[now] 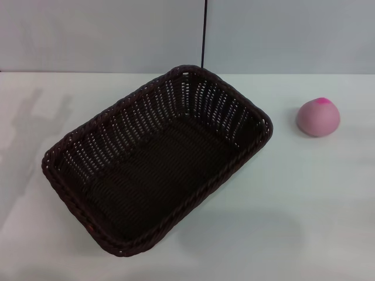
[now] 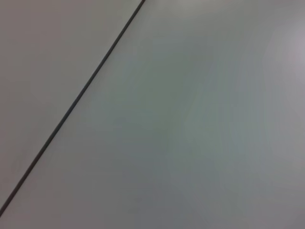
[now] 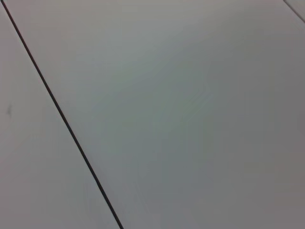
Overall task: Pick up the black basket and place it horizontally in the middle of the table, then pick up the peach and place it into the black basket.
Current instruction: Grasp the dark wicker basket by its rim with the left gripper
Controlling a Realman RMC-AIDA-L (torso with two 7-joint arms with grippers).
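Observation:
The black basket (image 1: 158, 161) lies on the white table (image 1: 293, 222) left of centre in the head view, turned diagonally, one corner toward the far wall and one toward the near left. It is empty. The peach (image 1: 318, 117), pale pink with a magenta tip, sits on the table to the right of the basket, apart from it. Neither gripper shows in any view. Both wrist views show only a plain grey surface with a thin dark line.
A grey wall (image 1: 88, 35) with a vertical dark seam (image 1: 204, 32) runs behind the table's far edge. Faint shadows fall on the table at the far left.

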